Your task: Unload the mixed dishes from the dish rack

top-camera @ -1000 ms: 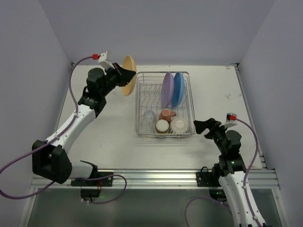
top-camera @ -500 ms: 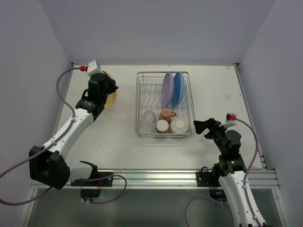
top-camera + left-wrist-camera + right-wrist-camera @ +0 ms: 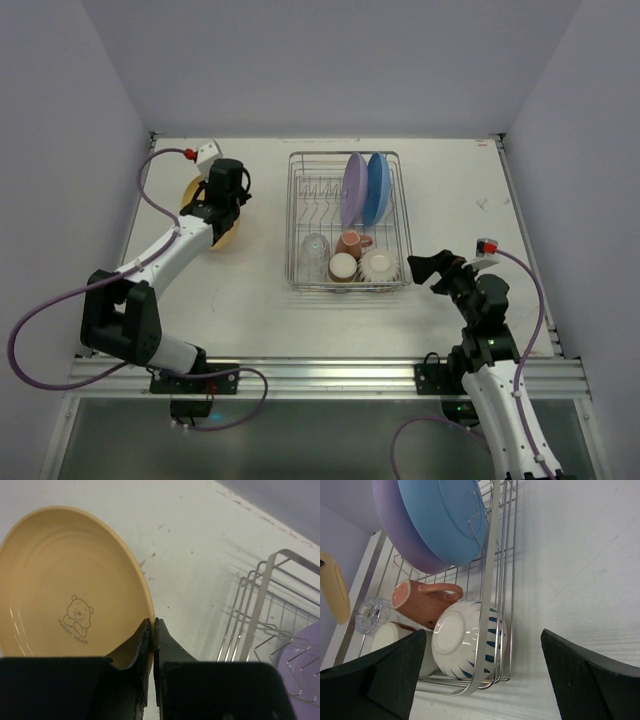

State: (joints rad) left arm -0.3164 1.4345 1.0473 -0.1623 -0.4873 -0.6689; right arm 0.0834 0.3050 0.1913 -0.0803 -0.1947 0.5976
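My left gripper (image 3: 222,215) is shut on the rim of the yellow-orange plate (image 3: 200,205), held low over the table left of the dish rack (image 3: 348,160). In the left wrist view the plate (image 3: 65,585) shows a bear print and my fingers (image 3: 142,640) pinch its edge. The purple plate (image 3: 352,190) and blue plate (image 3: 378,187) stand upright in the rack. A glass tumbler (image 3: 314,246), a reddish-brown cup, a whitish cup and the cream bowl (image 3: 379,265) lie at its near end. My right gripper (image 3: 424,271) is open and empty, right of the rack.
The rack's right wall (image 3: 492,570) is close in the right wrist view, with the bowl (image 3: 465,640) just behind it. Purple walls close in the table on the left, back and right.
My left gripper has carried the yellow-orange plate from the rack's left edge leftward and down toward the table. The right arm has not moved.
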